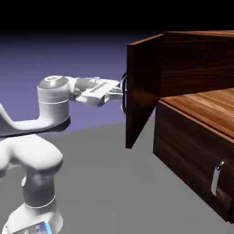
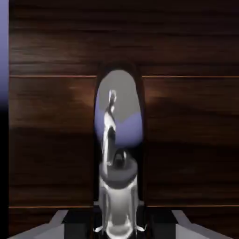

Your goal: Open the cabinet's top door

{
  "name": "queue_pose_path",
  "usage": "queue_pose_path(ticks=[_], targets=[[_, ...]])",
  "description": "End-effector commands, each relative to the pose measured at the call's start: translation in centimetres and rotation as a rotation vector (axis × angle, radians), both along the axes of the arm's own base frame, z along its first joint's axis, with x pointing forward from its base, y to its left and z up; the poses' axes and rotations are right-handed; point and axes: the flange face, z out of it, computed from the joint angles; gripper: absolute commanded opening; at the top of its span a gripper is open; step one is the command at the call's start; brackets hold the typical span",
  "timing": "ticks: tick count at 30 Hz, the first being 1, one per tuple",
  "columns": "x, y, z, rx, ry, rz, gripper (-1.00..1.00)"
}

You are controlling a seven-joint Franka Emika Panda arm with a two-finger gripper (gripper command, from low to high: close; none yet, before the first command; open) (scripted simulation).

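The dark walnut cabinet fills the exterior view's right side. Its top door stands swung well out from the front, showing the dark inside behind it. The door's curved silver handle sits on the outer face, and my gripper reaches in level from the left and is shut on it. In the hand view the handle stands large and upright between the two fingers, with my gripper at the bottom edge and the door's wood grain behind it.
The lower panel is shut, with its vertical silver handle near the right. The grey floor spreads below the open door. My white arm rises from the lower left.
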Motion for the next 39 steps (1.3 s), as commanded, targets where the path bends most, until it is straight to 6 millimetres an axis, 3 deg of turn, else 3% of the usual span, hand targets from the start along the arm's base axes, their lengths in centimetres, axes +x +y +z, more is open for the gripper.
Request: queue_pose_path(ticks=[1,13,23,31,39], targets=[[-0.3,0.6,0.0,0.0,0.0,-0.011,-1.0],[-4.1,8.5,0.0,0.0,0.0,-0.178,-1.0],[-6.8,18.2,0.0,0.0,0.0,-0.372,-1.0],[-7.5,26.3,0.0,0.0,0.0,-0.527,-1.0],[-7.2,32.6,0.0,0.0,0.0,-0.646,-1.0]])
